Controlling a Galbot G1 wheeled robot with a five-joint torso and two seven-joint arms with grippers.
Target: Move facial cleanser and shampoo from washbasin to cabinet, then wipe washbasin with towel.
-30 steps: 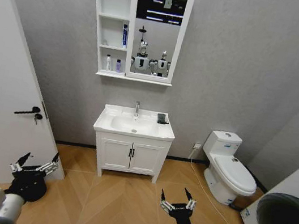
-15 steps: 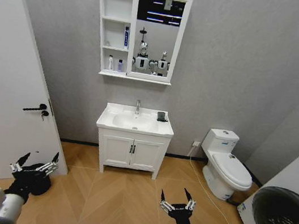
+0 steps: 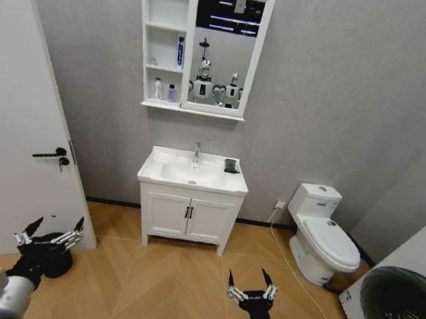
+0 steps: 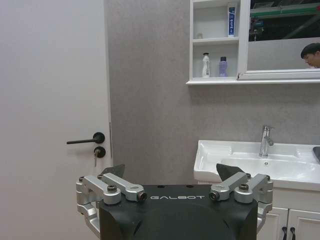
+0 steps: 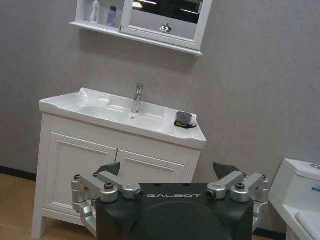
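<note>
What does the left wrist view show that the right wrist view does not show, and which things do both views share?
Left wrist view alone: the door handle and a blue-and-white tube on a higher shelf of the cabinet.
Right wrist view alone: the toilet.
Both: washbasin, tap, the towel lying on the washbasin rim, a white bottle and a purple bottle on the cabinet's lowest shelf.

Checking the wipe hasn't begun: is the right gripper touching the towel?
Apart. The head view shows the right gripper high over the floor, while the towel lies on the washbasin rim across the room.
</note>
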